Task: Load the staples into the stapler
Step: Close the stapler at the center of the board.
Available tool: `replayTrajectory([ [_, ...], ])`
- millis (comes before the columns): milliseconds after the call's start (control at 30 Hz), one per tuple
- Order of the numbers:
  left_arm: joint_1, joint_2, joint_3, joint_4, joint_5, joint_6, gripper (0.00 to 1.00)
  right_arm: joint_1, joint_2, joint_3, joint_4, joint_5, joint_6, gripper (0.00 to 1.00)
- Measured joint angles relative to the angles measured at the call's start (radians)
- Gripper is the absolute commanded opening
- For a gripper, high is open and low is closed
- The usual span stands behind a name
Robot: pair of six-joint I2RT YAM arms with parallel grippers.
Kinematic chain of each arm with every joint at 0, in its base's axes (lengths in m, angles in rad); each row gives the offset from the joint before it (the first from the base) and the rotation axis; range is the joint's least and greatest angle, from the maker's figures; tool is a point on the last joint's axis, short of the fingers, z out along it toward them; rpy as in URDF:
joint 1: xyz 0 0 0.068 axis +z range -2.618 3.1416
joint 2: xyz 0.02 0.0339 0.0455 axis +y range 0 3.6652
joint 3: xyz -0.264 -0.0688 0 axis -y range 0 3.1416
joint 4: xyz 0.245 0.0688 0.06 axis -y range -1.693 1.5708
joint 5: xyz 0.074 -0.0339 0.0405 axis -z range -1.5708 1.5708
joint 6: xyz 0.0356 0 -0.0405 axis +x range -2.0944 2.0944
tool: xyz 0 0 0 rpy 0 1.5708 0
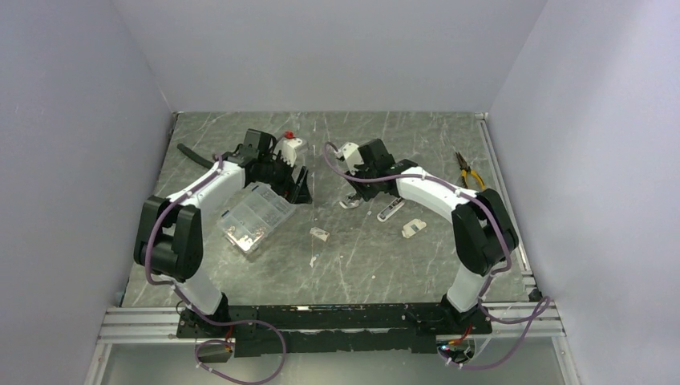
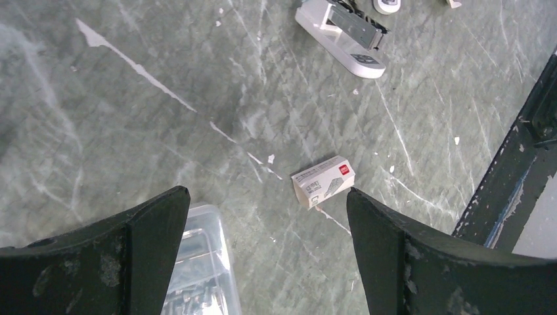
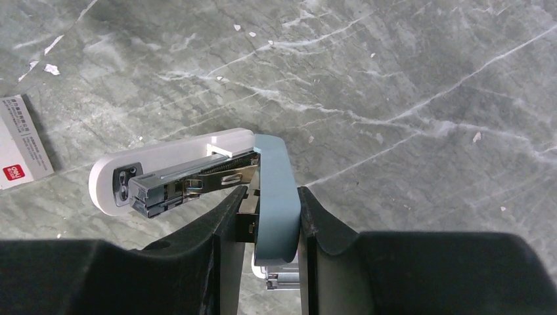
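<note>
The right tool (image 3: 272, 200) is closed on the blue-grey lid (image 3: 272, 164) of the stapler (image 3: 164, 161). The lid is swung up off the white base, with the metal magazine (image 3: 177, 187) pointing out to the tool's left. Only the lid is pinched. If the fingers slip, I judge it could snap down, or the base could swivel on the desk (image 3: 407, 79). I cannot tell whether the base rests flat.

The left tool (image 2: 266, 197) is wide open and holds nothing. It hovers over the staple box (image 2: 323, 180), which lies flat about mid-desk, nearer the right finger (image 2: 394, 256) and skewed to both. Coming down as it stands, the tool would probably close off-centre and shove or spin the light box rather than catch it. A hard squeeze could crush the cardboard. The clear case (image 2: 197, 256) sits just beside the left finger (image 2: 151, 249) and might be struck on the way down. Getting a strip out of so small a box looks hard for such broad fingers.

The left arm (image 1: 200, 188) reaches from the near-left corner toward the desk's middle, wrist tipped down. The right arm (image 1: 433, 188) has its elbow out by the right edge and its forearm angled inward, tool low over the stapler.
</note>
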Motion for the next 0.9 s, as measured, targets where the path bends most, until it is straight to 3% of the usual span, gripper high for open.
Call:
replayTrajectory([
  [367,0.021,-0.019,0.0,-0.004,-0.027,0.0,0.95,0.098,0.034,0.055,-0.047,0.201,0.013,0.29],
  [600,0.026,-0.019,0.0,-0.007,-0.048,0.0,0.95,0.15,0.053,0.088,-0.092,0.265,0.03,0.53],
  [900,0.051,-0.02,0.0,-0.019,-0.076,-0.021,0.95,0.159,0.058,0.174,-0.152,0.229,0.066,0.63],
])
